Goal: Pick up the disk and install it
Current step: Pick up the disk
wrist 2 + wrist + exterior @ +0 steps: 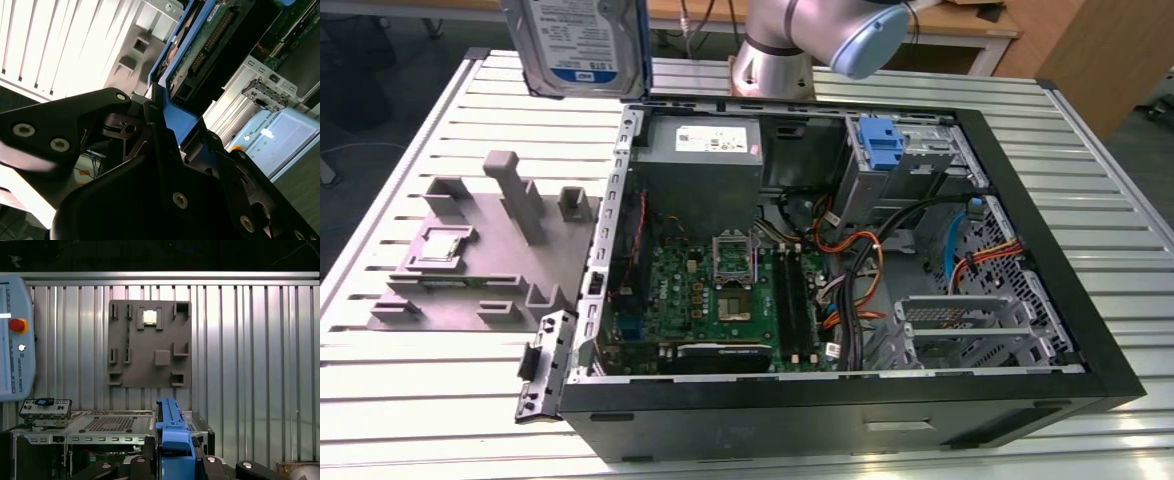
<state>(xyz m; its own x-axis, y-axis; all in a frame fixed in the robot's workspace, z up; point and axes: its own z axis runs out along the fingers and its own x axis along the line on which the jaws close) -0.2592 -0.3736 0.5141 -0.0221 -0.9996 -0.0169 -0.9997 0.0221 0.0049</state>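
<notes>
Claw jaws are closed on the disk, with black fingers on either side of its blue frame. In the first wrist view the claw clamps that same blue edge, and the disk stands up from between the jaws.

In the exterior view, a grey fixture sits on the ribbed table at nine o'clock from the case. A small square chip lies in one of its pockets. The first wrist view shows the fixture from above, with the chip in a pocket near one edge. A grey pendant with a red button and some print lies apart from it.

The disk hangs in the air at eleven o'clock from the case, clear of the table. Its face is turned to the camera and carries a white-and-blue label with lines of print. The arm rises at twelve o'clock.

The case lies open on its side. A grey power supply with a white printed sticker fills its eleven o'clock corner. A green board lies at seven o'clock. A blue bracket stands at one o'clock on a metal cage. Orange and black cables run across the middle. A perforated drive cage sits at four o'clock.
</notes>
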